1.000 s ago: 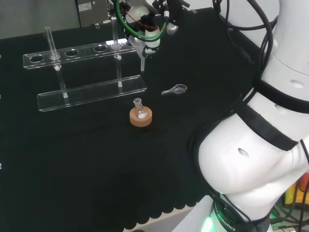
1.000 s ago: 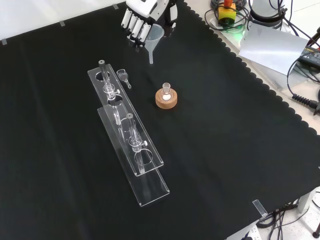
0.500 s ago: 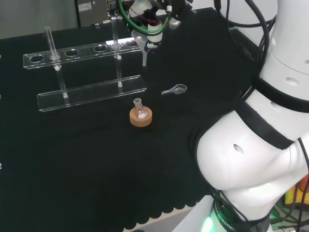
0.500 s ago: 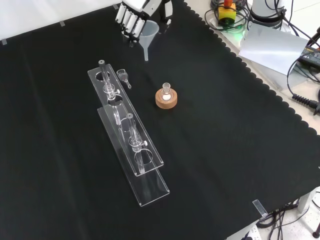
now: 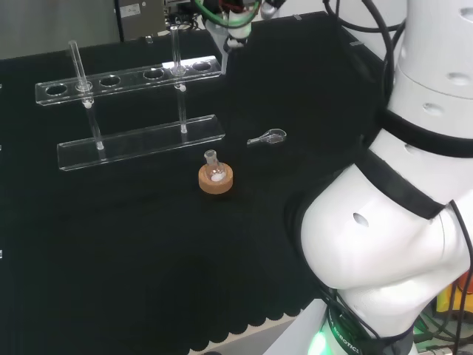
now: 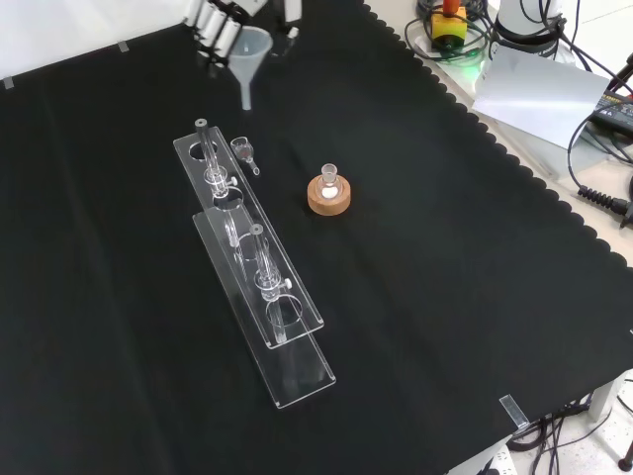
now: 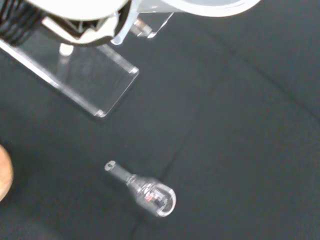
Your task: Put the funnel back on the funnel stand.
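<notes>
Bench cloth [image 6: 445,297]: the black cloth is seen spread under all the ware, below the hand.

Funnel stand [image 6: 252,247]: a clear two-tier rack is laid out below and in front of the hand in the front view. Round holes are cut in its upper shelf; no funnel is seated in any of them. Two upright clear rods are carried between the tiers.

Hand [image 6: 216,20]: it is seen at the top edge of the front view, with fingers curled round the rim of the funnel, which is pinched between them.

Funnel [image 6: 249,54]: it is held in the air under the hand, just beyond the far end of the stand's upper shelf. Nothing is seen inside its cone.

Funnel axis: the long axis is kept close to upright, with the wide mouth up at the fingers and the narrow stem pointed down at the cloth.

Cork ring [image 6: 328,195]: it is set well apart from the hand, beside the stand, and a small round flask [image 6: 329,178] is seated upright in it. Something white is seen at the flask's base.

Small glass piece [image 5: 267,137]: a bulb with a short neck is lain on its side on the cloth, between hand and cork ring; its contents cannot be told.

Change since the earlier frames: the hand and funnel have been shifted to the left and upward in the front view, closer to the stand's end. The stand, the cork ring and the flask are left as they were.
</notes>
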